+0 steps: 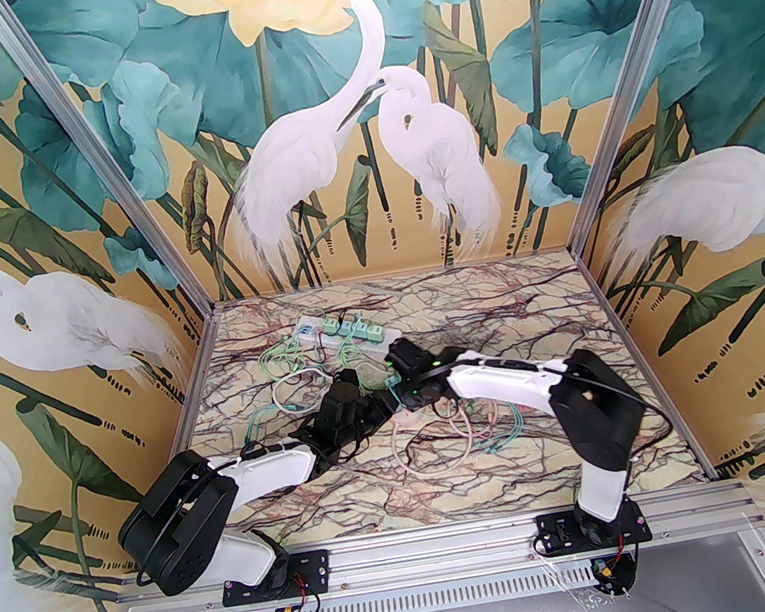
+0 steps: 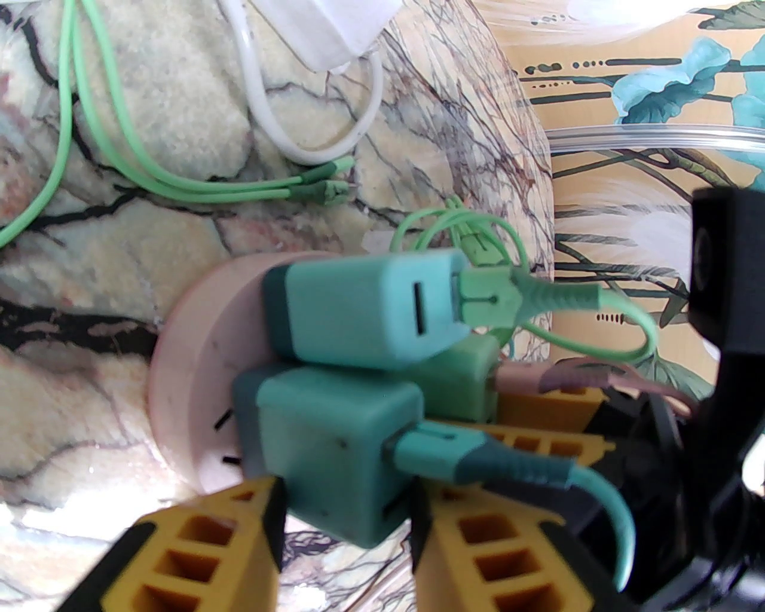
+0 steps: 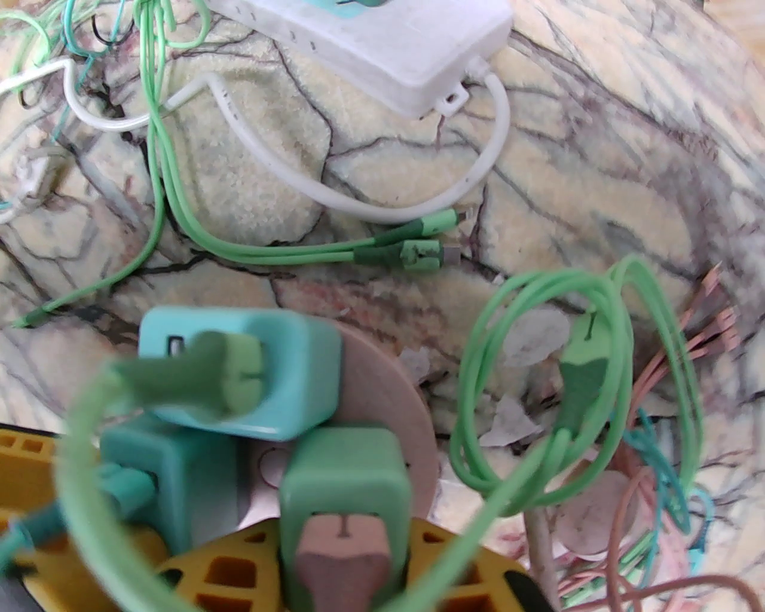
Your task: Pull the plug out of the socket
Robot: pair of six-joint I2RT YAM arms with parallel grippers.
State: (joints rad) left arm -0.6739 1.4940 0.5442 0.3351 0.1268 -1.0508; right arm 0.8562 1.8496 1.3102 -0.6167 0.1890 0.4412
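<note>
Pink, round: socket. In the left wrist view it is at the left, over the marble table. Its face is turned rightward and carries three plugs close together. Whether it rests on the table cannot be told.

Item, left gripper. Its yellow fingers are closed on both sides of the dark plug, pads touching. In the top view it meets the right gripper at mid-table, near the white strip.

Item, dark plug. It is a teal cube seated in the socket's lower part. Its long axis runs from the socket face out to its cable, pointing right in this view and away from the disc. The plug lies askew between the jaws, and the grip runs roughly along that axis.

Item, pale plug. It sits just above the dark plug and touches it, parallel, with a green lead at its outer end. No gripper holds it.

Item, green plug. It is beside the other two on the same face and has a pink connector in its end.

Item, right gripper. Its fingers flank the green plug narrowly and appear closed on it.

Judgement: both arms are equally near. The right one has the plug to draw, straight out along its axis, off the face. The left probably braces the socket through the dark plug. A skewed pull would likely drag the disc along.
</note>
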